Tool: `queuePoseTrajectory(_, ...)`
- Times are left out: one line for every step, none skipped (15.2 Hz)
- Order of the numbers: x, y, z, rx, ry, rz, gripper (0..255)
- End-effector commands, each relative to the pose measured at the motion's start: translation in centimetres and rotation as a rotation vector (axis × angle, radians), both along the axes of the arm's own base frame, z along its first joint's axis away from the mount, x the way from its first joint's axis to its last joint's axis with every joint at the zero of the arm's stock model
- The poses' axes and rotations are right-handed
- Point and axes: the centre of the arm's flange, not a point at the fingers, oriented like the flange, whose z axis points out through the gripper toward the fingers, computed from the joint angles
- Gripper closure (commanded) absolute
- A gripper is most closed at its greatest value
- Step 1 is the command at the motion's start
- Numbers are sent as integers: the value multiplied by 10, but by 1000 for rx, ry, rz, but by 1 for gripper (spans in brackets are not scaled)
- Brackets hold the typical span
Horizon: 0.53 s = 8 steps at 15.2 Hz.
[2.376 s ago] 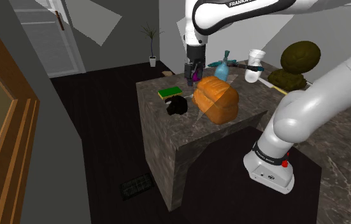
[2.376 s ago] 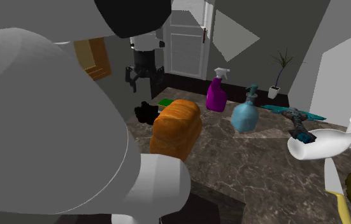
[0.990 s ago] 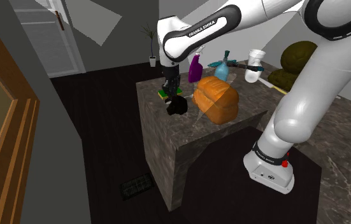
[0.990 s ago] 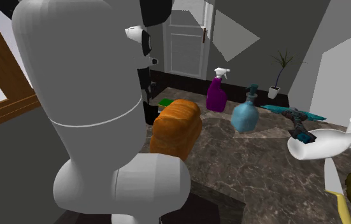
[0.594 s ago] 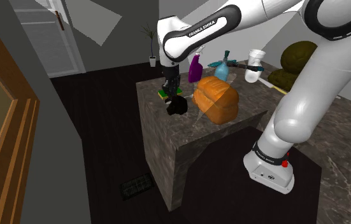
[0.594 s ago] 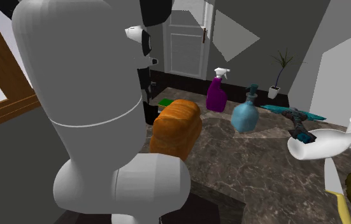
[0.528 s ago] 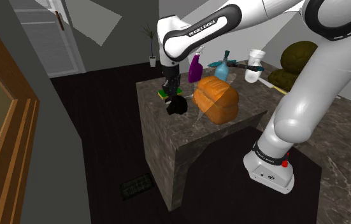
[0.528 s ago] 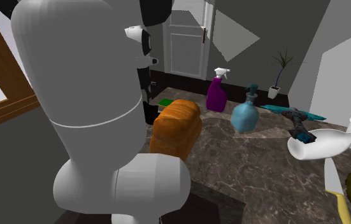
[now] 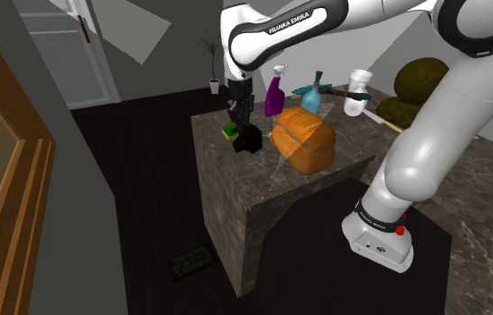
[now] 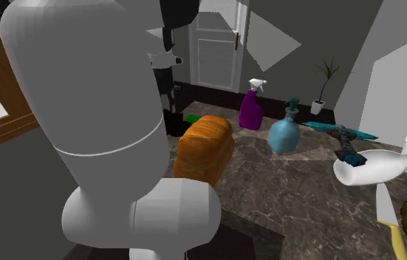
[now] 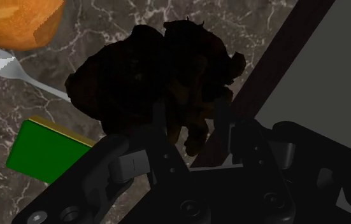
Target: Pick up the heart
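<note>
The heart (image 9: 249, 141) is a dark, almost black lumpy thing near the stone counter's (image 9: 235, 201) corner at the shoulder view's left. My gripper (image 9: 242, 128) comes down on it from above and is shut on it. In the wrist view the heart (image 11: 161, 70) bulges out past the gripper (image 11: 190, 130), its lower lobes clasped between the two black fingers (image 11: 161, 137). It hangs slightly above the counter top. In the second exterior view the heart (image 10: 173, 122) peeks out as a dark lump behind my big white arm.
An orange bread loaf (image 9: 303, 140) lies right beside the heart, with a green sponge (image 11: 43, 149) and a silver fork (image 11: 14, 70) close by. Farther back stand a purple spray bottle (image 9: 275, 94), a blue bottle (image 9: 311, 97) and a white jug (image 9: 356, 92). The counter edge drops off beside the heart.
The gripper came down to the heart and shut on it. In the last half second it has risen a little, taking the heart up with it.
</note>
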Motion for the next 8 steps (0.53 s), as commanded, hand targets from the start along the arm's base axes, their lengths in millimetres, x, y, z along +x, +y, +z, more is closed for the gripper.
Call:
queuePoseTrajectory(0,0,12,0,0,0,255)
queuePoseTrajectory(0,0,17,0,0,0,255)
queuePoseTrajectory(0,0,22,0,0,0,255)
queuePoseTrajectory(0,0,27,0,0,0,255)
queuePoseTrajectory(0,0,33,0,0,0,255)
queuePoseTrajectory(0,0,38,0,0,0,255)
queuePoseTrajectory(0,0,39,0,0,0,255)
queuePoseTrajectory(0,0,39,0,0,0,255)
